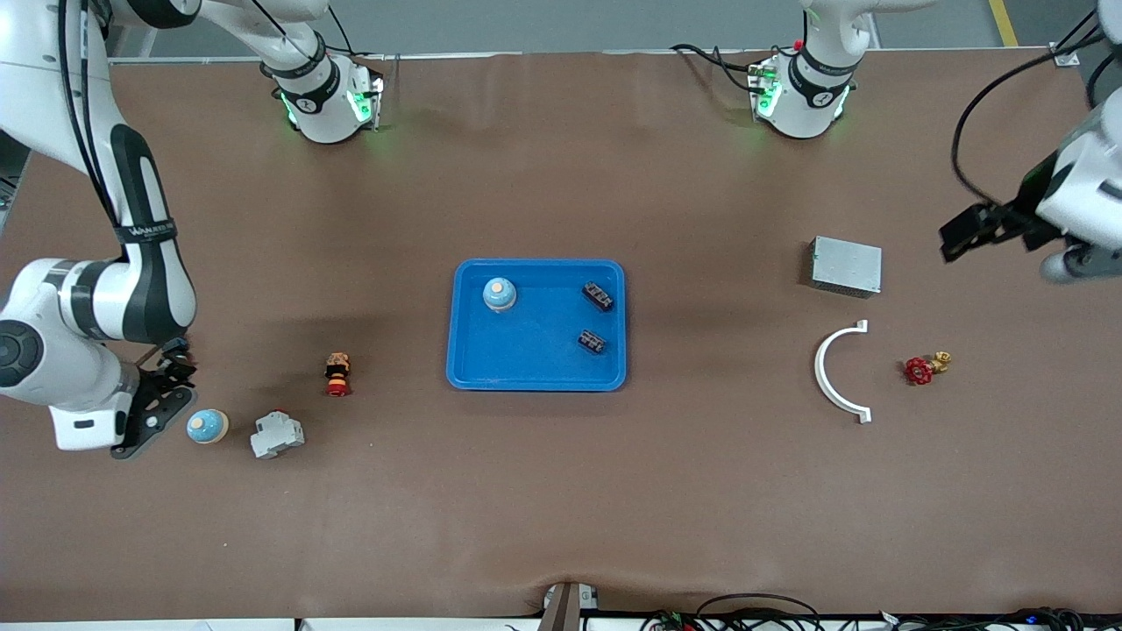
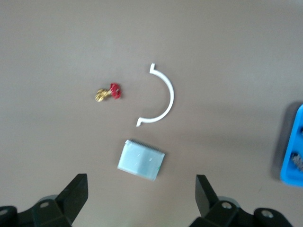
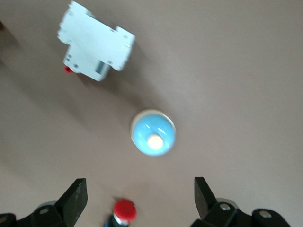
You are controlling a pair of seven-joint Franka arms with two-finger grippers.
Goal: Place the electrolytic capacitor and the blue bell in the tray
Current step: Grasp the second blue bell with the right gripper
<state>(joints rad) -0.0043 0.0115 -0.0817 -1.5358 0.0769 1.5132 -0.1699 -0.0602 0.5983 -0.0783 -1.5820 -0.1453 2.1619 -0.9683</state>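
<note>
Nearest the front camera sit the grey breaker module (image 1: pixel 277 435) and, just beside it toward my right arm's end of the table, a blue bell (image 1: pixel 208 426), upright on its base with its pale round button facing straight up; it is round, so no long axis shows. My right gripper (image 1: pixel 151 412) is low over the table just beside that bell, at the right arm's end, fingers (image 3: pixel 74 197) spread wide and holding nothing; in the right wrist view the bell (image 3: pixel 153 132) lies apart from them, clear of both tips, with the breaker module (image 3: pixel 96 41) nearby and a red-capped push button (image 3: pixel 124 210) close to one finger. That push button (image 1: pixel 337 374) stands a little farther from the front camera than the breaker. The tray (image 1: pixel 536 368) sits mid-table, its long sides running from one arm's end toward the other. Inside it stand a second blue bell (image 1: pixel 499 294), upright, and two small dark blocks (image 1: pixel 597 297) lying at a slant; I cannot tell what they are. My left gripper (image 1: pixel 964 233) is moving, hanging open and empty above the left arm's end, over bare table near a grey metal box (image 1: pixel 846 266). A white curved bracket (image 1: pixel 837 372) and a red-handled brass valve (image 1: pixel 923 368) lie nearer the front camera than that box.
</note>
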